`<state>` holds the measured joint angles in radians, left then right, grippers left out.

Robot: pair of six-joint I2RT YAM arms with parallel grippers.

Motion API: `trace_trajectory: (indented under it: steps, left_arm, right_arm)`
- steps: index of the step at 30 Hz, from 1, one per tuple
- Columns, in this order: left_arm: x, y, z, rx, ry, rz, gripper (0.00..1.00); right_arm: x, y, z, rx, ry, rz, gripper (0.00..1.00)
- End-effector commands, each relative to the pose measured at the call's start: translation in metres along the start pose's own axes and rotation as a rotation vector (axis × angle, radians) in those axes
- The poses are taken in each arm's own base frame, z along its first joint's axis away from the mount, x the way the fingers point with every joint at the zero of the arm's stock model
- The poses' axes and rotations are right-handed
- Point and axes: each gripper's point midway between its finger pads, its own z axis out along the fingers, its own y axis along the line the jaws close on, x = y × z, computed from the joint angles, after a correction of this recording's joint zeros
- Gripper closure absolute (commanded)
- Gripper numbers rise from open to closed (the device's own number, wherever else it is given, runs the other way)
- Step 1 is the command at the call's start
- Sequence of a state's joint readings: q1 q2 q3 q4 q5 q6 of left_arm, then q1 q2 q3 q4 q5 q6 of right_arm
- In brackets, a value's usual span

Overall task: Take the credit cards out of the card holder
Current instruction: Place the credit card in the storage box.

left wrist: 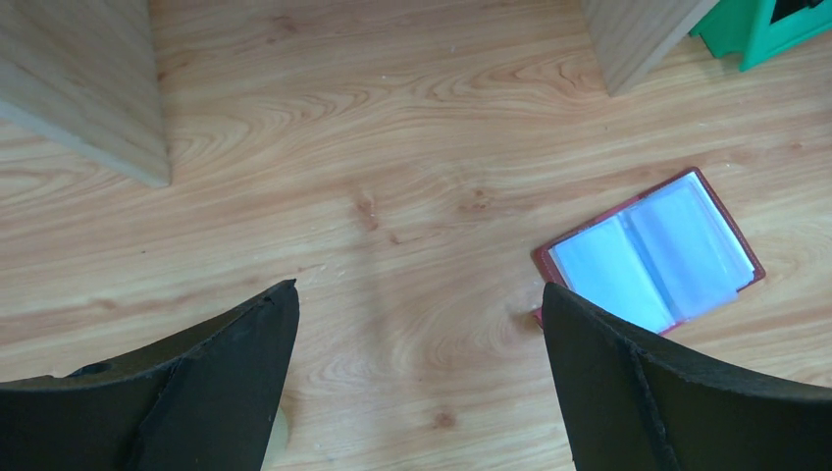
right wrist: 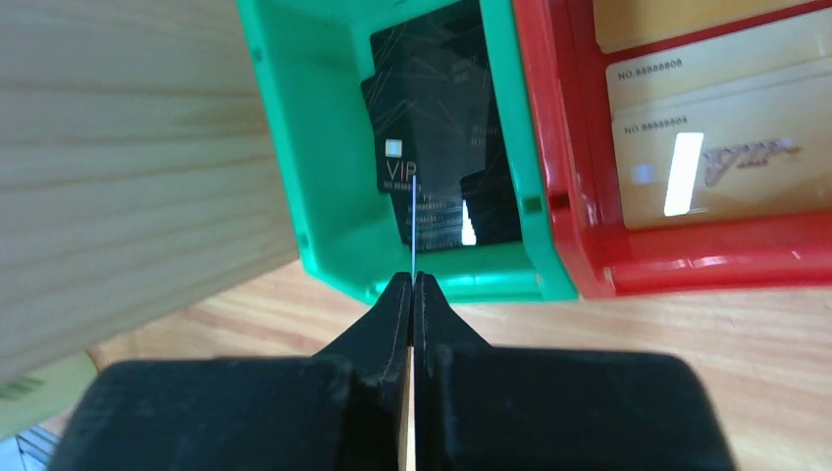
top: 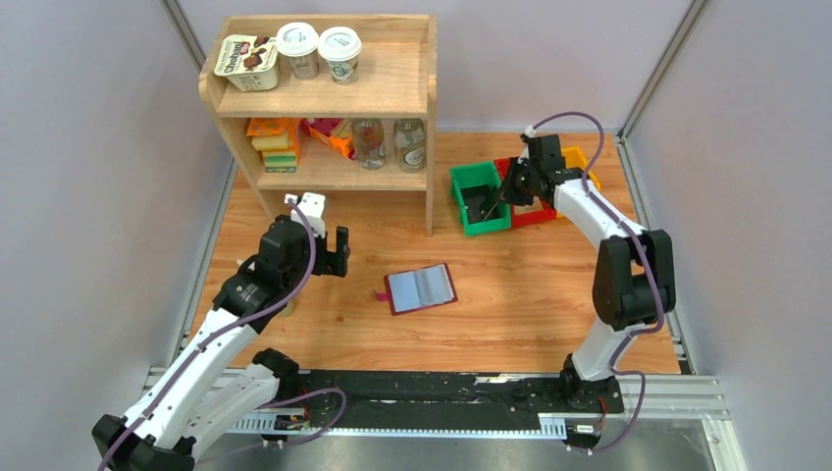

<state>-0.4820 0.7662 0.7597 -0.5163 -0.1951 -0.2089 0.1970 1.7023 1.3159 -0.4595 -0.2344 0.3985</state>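
My right gripper (right wrist: pixel 414 280) pinches a card (right wrist: pixel 414 221) edge-on over the green bin (right wrist: pixel 294 118). Only that wrist view reads "VIP" on the black cards (right wrist: pixel 432 98) inside. My left gripper (left wrist: pixel 420 287) gapes wide near the open holder (left wrist: pixel 650 253), which lies in the middle of the table (top: pixel 530 314).

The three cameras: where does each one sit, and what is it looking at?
Top external: high behind the robot, looking down on the table and shelf; left arm, right arm, left hand and right hand show.
Left wrist: on the left arm, looking down at the open card holder; its spread fingers show.
Right wrist: on the right arm, looking into the green bin; its shut hand pinches a thin card.
Shared: top and left wrist both see the card holder.
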Motion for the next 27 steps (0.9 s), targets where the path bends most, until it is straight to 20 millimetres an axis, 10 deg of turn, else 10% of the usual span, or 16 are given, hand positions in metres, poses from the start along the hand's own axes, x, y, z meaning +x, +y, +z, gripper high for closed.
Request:
trace_trajectory:
  steps: [1, 7, 15, 27]
  left_arm:
    - [-0.008, 0.008, -0.005, -0.025, -0.054, 0.019, 0.0]
    - [-0.002, -0.004, -0.002, 0.035, -0.03, -0.01, 0.01]
    - [0.018, -0.036, 0.012, 0.149, 0.106, -0.156, 0.03]
    - [0.065, -0.074, 0.049, 0.252, 0.352, -0.317, 0.16]
  right_arm:
    - [-0.041, 0.024, 0.022, -0.087, -0.099, 0.046, 1.0]
    - [-0.036, 0.015, 0.041, -0.001, -0.041, 0.076, 0.75]
    - [-0.018, 0.004, -0.024, 0.224, -0.11, -0.012, 0.31]
    - [0.14, 0.096, -0.044, -0.027, 0.046, -0.119, 0.32]
